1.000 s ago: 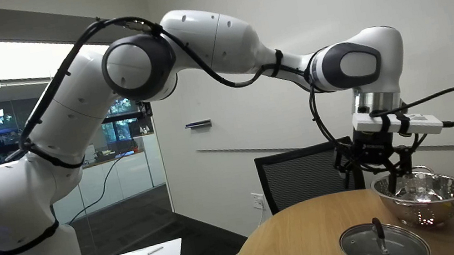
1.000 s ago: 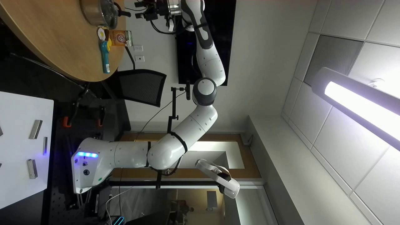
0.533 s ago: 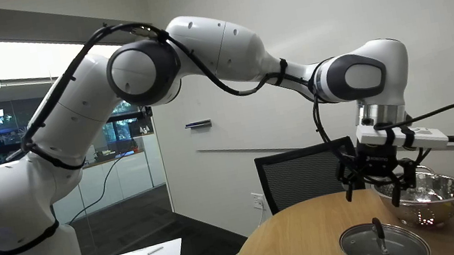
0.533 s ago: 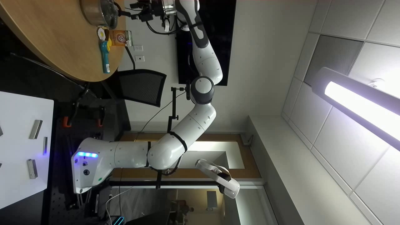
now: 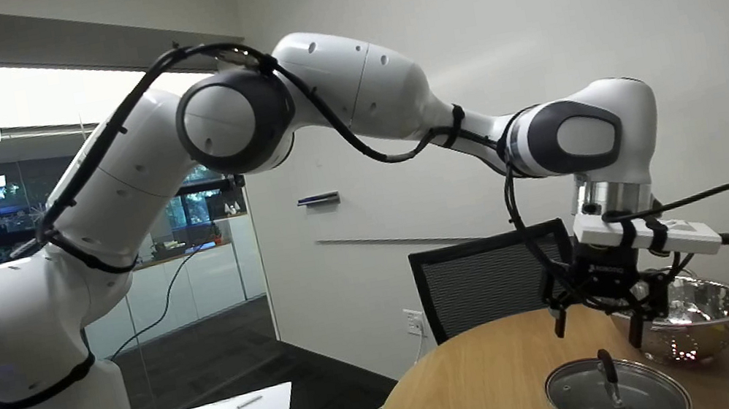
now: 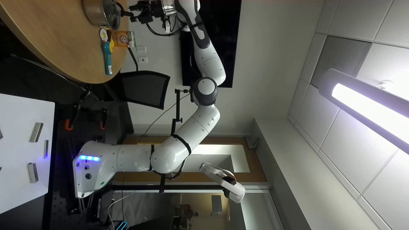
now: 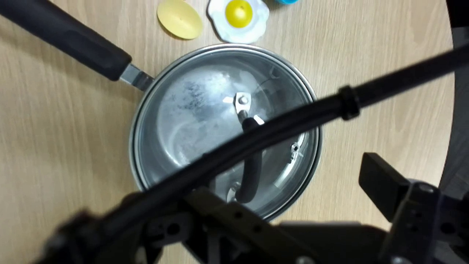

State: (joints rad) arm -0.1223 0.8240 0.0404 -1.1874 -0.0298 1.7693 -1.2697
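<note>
Gripper [image 5: 598,328] is spread wide, nothing held, over round wooden table [image 5: 476,386]; lidded pot [image 6: 92,12] is set near, colander [image 5: 698,340] far right (chair [image 5: 495,279], white wall [image 5: 343,297] behind).

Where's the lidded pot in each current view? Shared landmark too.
In an exterior view: pot, bottom edge, right of centre.
In an exterior view, sideways: pot, top edge, left of centre.
Wrist view: pot, near centre, cable crossing in front.
Shared landmark: wooden table under it.

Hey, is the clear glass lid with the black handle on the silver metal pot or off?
On: in all three views, the black-handled clear glass lid covers the silver metal pot, its edge following the pot's rim.
</note>
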